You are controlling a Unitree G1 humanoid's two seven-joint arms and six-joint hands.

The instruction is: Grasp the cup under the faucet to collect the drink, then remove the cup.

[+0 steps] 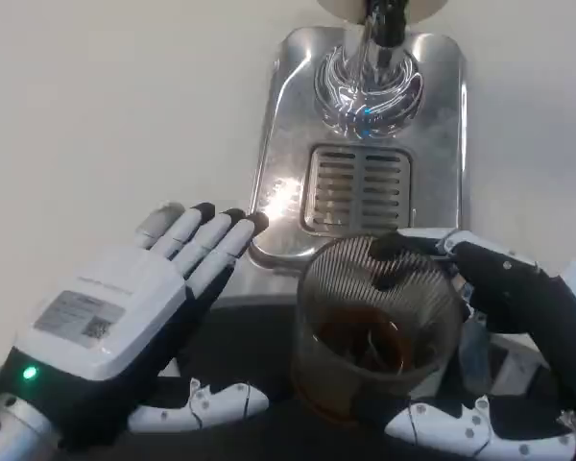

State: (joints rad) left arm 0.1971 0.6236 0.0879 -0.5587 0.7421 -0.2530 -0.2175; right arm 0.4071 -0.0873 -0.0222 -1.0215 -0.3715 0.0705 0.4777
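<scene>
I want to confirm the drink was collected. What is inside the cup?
The ribbed glass cup, held by the right hand, has dark amber liquid pooled in its lower part. The ribbing and reflections blur the contents, so I cannot tell whether anything else is in the liquid.

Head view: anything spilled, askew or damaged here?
Nothing stands out. The ribbed glass cup is upright in the right hand, brown drink inside, clear of the steel drip tray. The left hand holds nothing.

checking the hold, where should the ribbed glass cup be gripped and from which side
Grip the ribbed glass cup around its upper wall, from its right side, as the right hand does: it stands upright, open-topped, with brown drink low inside, so a side wrap keeps it level.
</scene>
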